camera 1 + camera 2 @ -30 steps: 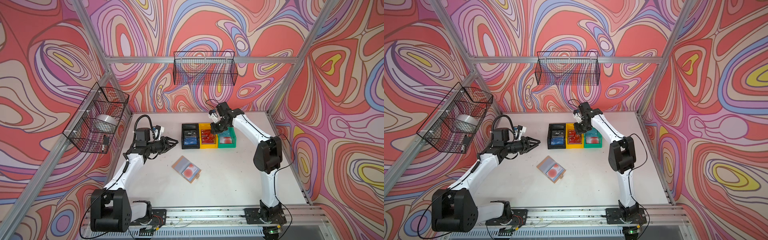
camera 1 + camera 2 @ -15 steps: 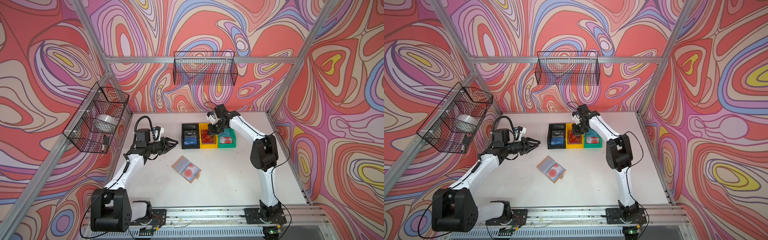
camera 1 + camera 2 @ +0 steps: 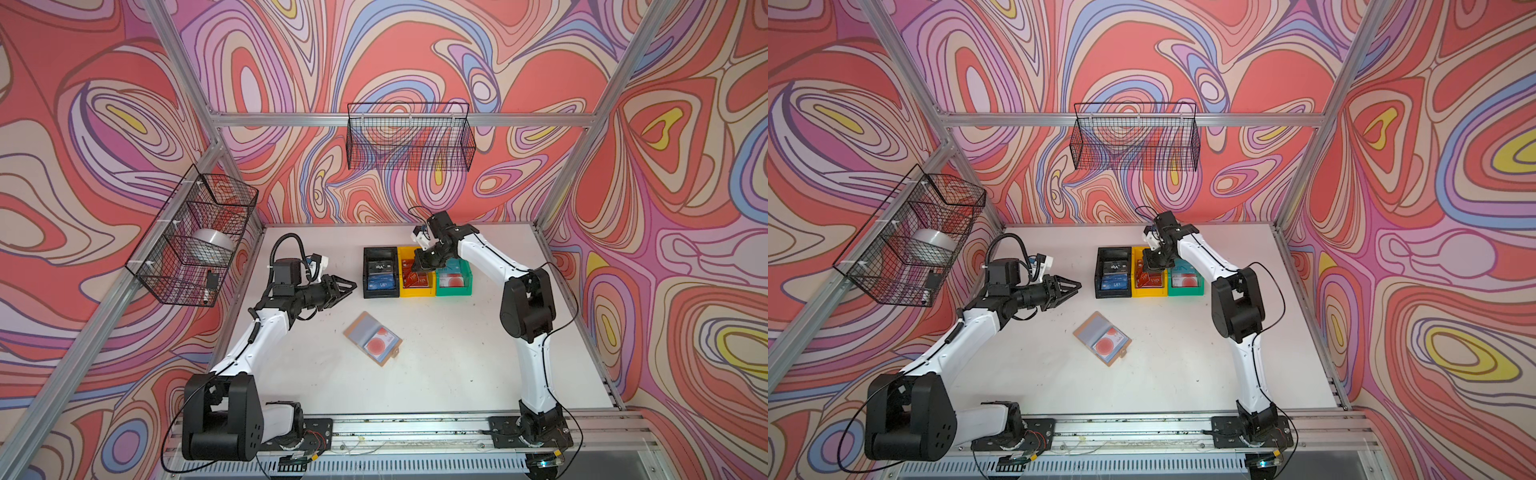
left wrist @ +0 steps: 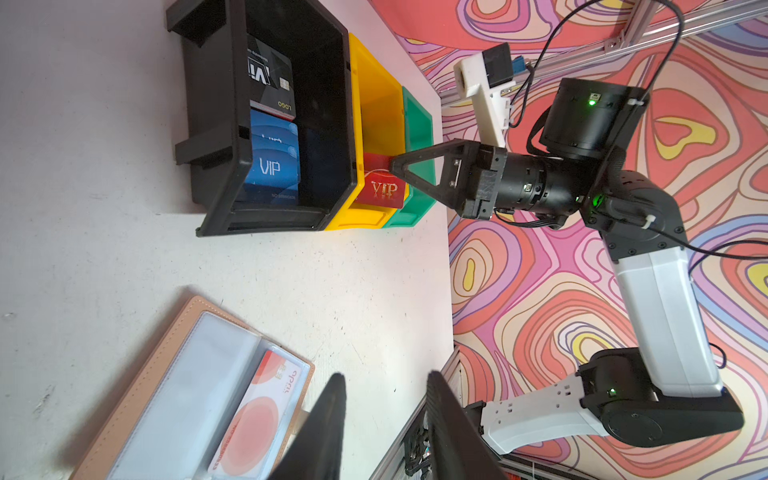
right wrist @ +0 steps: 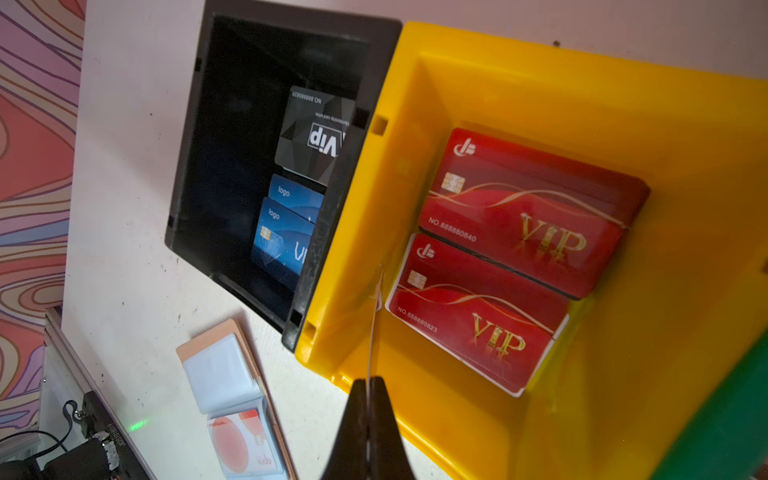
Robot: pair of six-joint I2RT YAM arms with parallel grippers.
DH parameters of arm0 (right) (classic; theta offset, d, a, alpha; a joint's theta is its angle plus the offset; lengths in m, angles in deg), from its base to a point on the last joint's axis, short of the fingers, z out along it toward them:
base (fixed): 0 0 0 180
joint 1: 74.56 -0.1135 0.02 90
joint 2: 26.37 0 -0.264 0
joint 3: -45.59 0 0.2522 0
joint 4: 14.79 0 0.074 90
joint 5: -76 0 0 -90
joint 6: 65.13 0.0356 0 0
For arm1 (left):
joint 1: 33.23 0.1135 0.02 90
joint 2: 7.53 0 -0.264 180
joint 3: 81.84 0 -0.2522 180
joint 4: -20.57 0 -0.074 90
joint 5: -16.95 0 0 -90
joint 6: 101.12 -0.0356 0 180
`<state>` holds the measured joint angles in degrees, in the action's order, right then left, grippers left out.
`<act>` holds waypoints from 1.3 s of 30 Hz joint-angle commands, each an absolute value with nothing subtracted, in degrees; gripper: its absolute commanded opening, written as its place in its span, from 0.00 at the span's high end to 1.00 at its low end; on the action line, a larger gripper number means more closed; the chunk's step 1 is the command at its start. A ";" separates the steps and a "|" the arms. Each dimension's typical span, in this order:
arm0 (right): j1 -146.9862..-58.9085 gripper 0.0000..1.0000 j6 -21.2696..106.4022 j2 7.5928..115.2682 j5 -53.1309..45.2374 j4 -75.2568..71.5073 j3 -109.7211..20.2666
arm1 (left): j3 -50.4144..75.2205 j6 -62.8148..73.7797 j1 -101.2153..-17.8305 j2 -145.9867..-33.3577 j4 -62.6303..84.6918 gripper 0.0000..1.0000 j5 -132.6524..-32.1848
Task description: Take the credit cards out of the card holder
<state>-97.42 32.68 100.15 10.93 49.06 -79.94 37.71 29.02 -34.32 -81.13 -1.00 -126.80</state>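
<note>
The tan card holder (image 3: 360,327) lies open on the table in both top views, holder (image 3: 1095,327), with a pale credit card with a red circle (image 3: 376,345) inside one clear sleeve. My right gripper (image 3: 419,270) hangs over the yellow bin (image 3: 417,291) and is shut on a red VIP card (image 4: 382,189). That card shows edge-on as a thin line (image 5: 374,324) in the right wrist view. My left gripper (image 3: 353,286) hovers left of the bins, open with nothing between its fingers (image 4: 332,399).
Black bin (image 3: 366,270) holds blue and black VIP cards (image 4: 272,166). Two more red VIP cards (image 5: 478,328) lie in the yellow bin. The green bin (image 3: 454,291) holds pale cards. Wire baskets hang on the back wall (image 3: 409,137) and left wall (image 3: 195,232).
My right gripper has come down and slightly left over the yellow bin with the red card in it. The left arm and the card holder have not moved.
</note>
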 commanded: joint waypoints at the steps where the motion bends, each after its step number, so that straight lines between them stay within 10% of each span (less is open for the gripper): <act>1: -97.93 1.00 32.70 101.82 10.50 49.18 -78.67 | 38.43 28.99 -33.93 -81.62 0.66 0.64 -126.77; 39: -97.94 0.66 30.02 97.69 0.17 54.39 -77.13 | 38.97 29.26 -33.94 -83.64 2.11 0.65 -127.57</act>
<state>-97.63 30.43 100.17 1.40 53.67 -78.02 38.41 29.21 -34.32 -83.14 0.77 -126.98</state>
